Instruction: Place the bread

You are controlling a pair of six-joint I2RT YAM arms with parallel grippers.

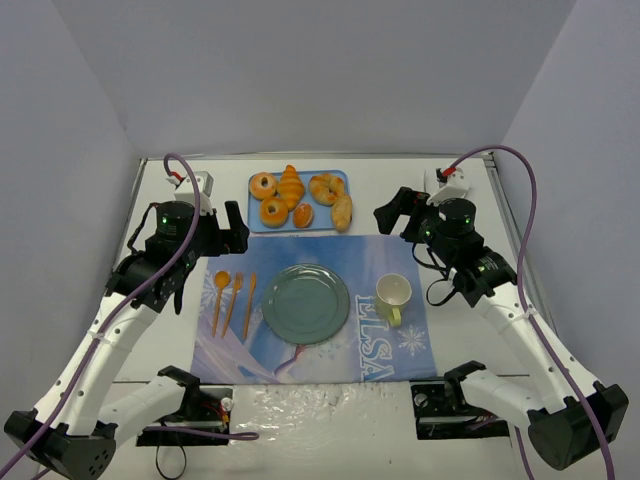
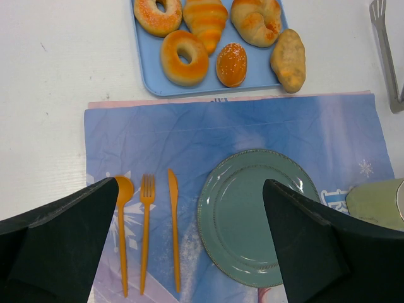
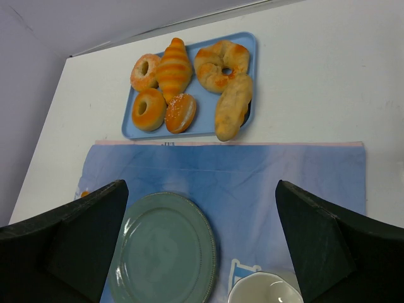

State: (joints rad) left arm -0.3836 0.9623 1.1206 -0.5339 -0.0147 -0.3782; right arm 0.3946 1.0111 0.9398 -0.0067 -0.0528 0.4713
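Note:
The bread (image 1: 342,212) is a smooth, elongated golden-brown roll lying at the right end of the blue tray (image 1: 322,219). It also shows in the left wrist view (image 2: 288,60) and the right wrist view (image 3: 233,107). The empty green plate (image 1: 305,303) sits on the blue placemat, in front of the tray. My left gripper (image 1: 236,228) is open and empty, above the mat left of the tray. My right gripper (image 1: 392,212) is open and empty, right of the tray. In the wrist views the left gripper (image 2: 190,184) and the right gripper (image 3: 202,184) hover off to either side of the plate (image 2: 252,218) (image 3: 164,249).
The tray also holds two ring pastries (image 1: 263,185), a striped croissant (image 1: 291,185), a twisted ring (image 1: 325,187) and a small round bun (image 1: 303,215). An orange spoon, fork and knife (image 1: 233,300) lie left of the plate. A pale cup (image 1: 393,295) stands right of it.

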